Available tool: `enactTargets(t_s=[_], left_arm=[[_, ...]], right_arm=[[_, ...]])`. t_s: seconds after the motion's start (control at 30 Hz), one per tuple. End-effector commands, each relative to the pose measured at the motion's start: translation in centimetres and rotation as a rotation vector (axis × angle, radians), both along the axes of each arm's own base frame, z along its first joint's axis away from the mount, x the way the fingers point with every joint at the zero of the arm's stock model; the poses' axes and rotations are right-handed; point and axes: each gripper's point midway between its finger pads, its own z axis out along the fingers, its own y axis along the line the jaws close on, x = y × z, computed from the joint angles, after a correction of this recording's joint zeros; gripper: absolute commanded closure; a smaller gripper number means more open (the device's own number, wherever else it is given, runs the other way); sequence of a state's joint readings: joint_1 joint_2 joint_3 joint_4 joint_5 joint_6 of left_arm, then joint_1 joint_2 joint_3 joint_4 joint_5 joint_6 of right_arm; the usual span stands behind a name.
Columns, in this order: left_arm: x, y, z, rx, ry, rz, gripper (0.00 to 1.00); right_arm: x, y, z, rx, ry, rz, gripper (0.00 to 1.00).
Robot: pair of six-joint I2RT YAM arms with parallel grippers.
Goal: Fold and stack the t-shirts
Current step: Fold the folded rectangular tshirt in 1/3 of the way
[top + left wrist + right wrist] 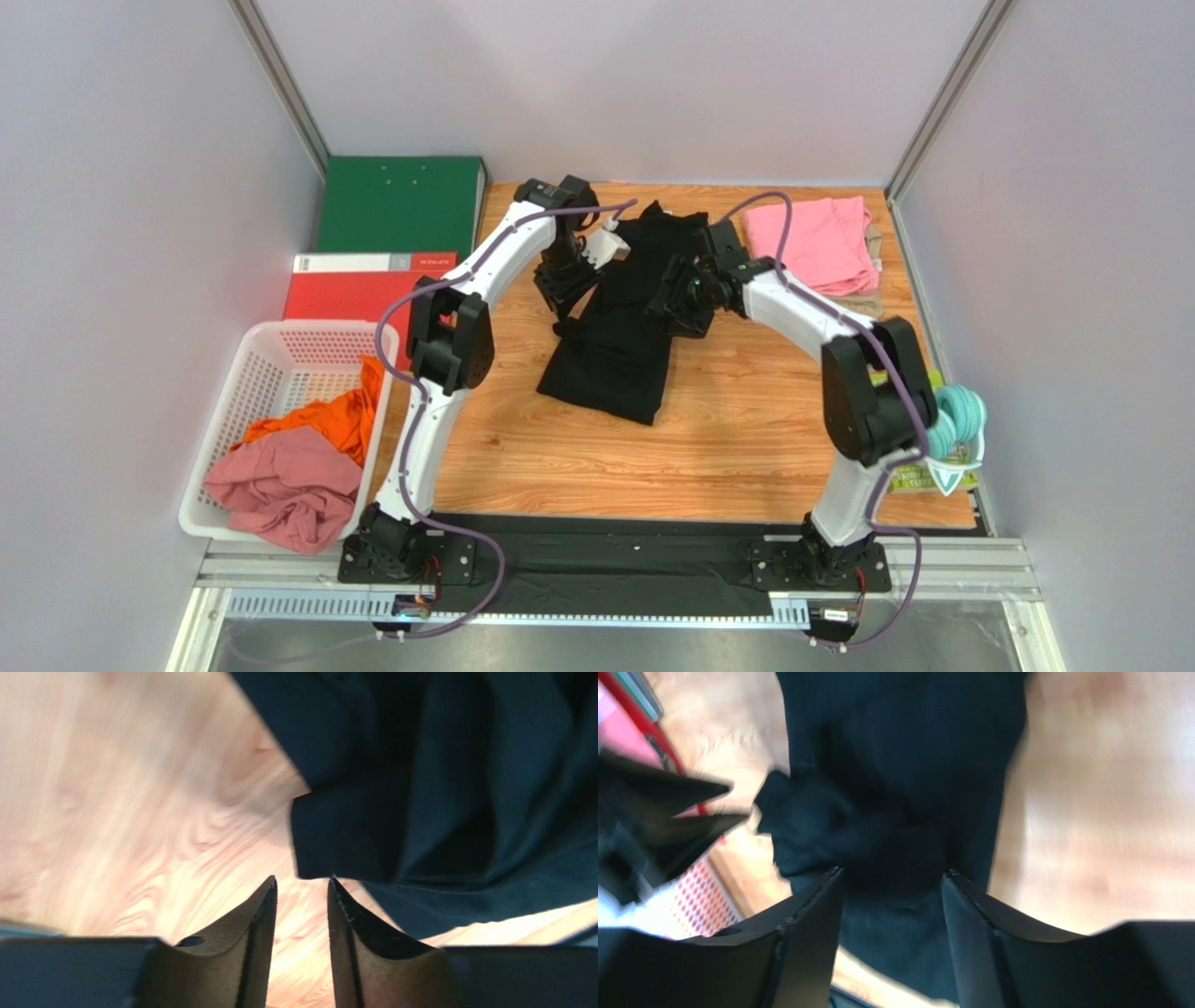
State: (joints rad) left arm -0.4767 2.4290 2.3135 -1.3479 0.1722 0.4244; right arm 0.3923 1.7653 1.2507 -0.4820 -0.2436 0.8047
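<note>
A black t-shirt [617, 329] lies folded into a long strip on the wooden table [730, 434]. My left gripper [568, 290] hangs open at the strip's left edge. In the left wrist view its jaws [302, 880] frame bare wood, with a corner of the black t-shirt [421, 798] just past the tips. My right gripper [687, 297] is open at the strip's right edge, and its jaws [893, 873] straddle bunched black cloth [892, 812] without pinching it. A folded pink t-shirt [811, 241] lies on a beige one [874, 269] at the back right. Orange [334, 417] and dusty-rose [285, 490] t-shirts fill the basket.
A white basket [274, 353] stands off the table's left edge. Behind it lie a red binder [368, 280] and a green binder [400, 203]. A teal coiled bundle [961, 420] sits at the right edge. Grey walls close in on three sides.
</note>
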Motion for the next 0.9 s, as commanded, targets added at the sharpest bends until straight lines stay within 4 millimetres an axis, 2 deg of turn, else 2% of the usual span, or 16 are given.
enactTargets(t_s=[0.0, 0.13, 0.2, 0.23, 0.3, 0.33, 0.4, 0.43, 0.47, 0.53, 0.6, 0.63, 0.67, 0.73, 0.77, 0.87], left_arm=[[1.9, 0.5, 3.3, 0.019, -0.102, 0.032, 0.55], [3.7, 1.7, 5.8, 0.066, -0.217, 0.042, 0.27], [3.0, 2.2, 6.3, 0.067, -0.203, 0.050, 0.22], [2.3, 2.0, 8.0, 0.023, -0.211, 0.051, 0.16], [0.3, 2.5, 8.3, 0.004, -0.163, 0.053, 0.12], [-1.0, 2.0, 11.0, -0.075, -0.192, 0.042, 0.11], [-4.3, 2.1, 10.4, -0.125, -0.120, 0.026, 0.10], [-5.3, 2.2, 12.8, -0.175, -0.172, 0.021, 0.10], [-7.1, 2.7, 11.8, -0.175, -0.123, 0.019, 0.10], [-9.2, 3.1, 13.9, -0.267, -0.139, 0.031, 0.10], [-11.9, 3.3, 13.4, -0.329, -0.069, 0.048, 0.10], [-12.4, 3.5, 14.3, -0.349, -0.103, 0.050, 0.10], [-13.2, 3.8, 13.5, -0.342, -0.084, 0.058, 0.10], [-14.0, 4.0, 13.7, -0.354, -0.087, 0.072, 0.10], [-14.1, 4.0, 14.0, -0.362, -0.091, 0.074, 0.10], [-14.3, 4.2, 14.6, -0.380, -0.119, 0.083, 0.10]], right_arm=[[3.7, 0.6, -0.6, -0.061, -0.026, 0.058, 0.39], [7.0, -0.6, 1.1, -0.155, -0.084, 0.025, 0.37], [7.4, -2.7, 1.3, -0.227, -0.084, -0.015, 0.35], [7.5, -3.4, 2.5, -0.250, -0.109, -0.031, 0.35], [7.3, -5.1, 3.5, -0.331, -0.122, -0.071, 0.35], [6.9, -5.4, 5.0, -0.337, -0.146, -0.080, 0.35], [5.6, -5.5, 6.6, -0.404, -0.171, -0.077, 0.35], [4.8, -5.2, 7.9, -0.405, -0.195, -0.059, 0.35], [3.6, -3.9, 8.0, -0.387, -0.195, -0.019, 0.34], [2.5, -1.9, 8.8, -0.283, -0.200, 0.033, 0.33], [-0.3, 2.0, 7.5, -0.063, -0.118, 0.175, 0.33], [0.3, 4.4, 8.6, 0.067, -0.169, 0.218, 0.32], [-1.4, 6.8, 8.5, 0.219, -0.107, 0.320, 0.32], [-1.9, 8.9, 7.6, 0.349, -0.033, 0.382, 0.32], [-2.1, 9.7, 5.3, 0.366, 0.045, 0.404, 0.32], [-1.8, 10.6, 1.9, 0.330, 0.108, 0.425, 0.32]])
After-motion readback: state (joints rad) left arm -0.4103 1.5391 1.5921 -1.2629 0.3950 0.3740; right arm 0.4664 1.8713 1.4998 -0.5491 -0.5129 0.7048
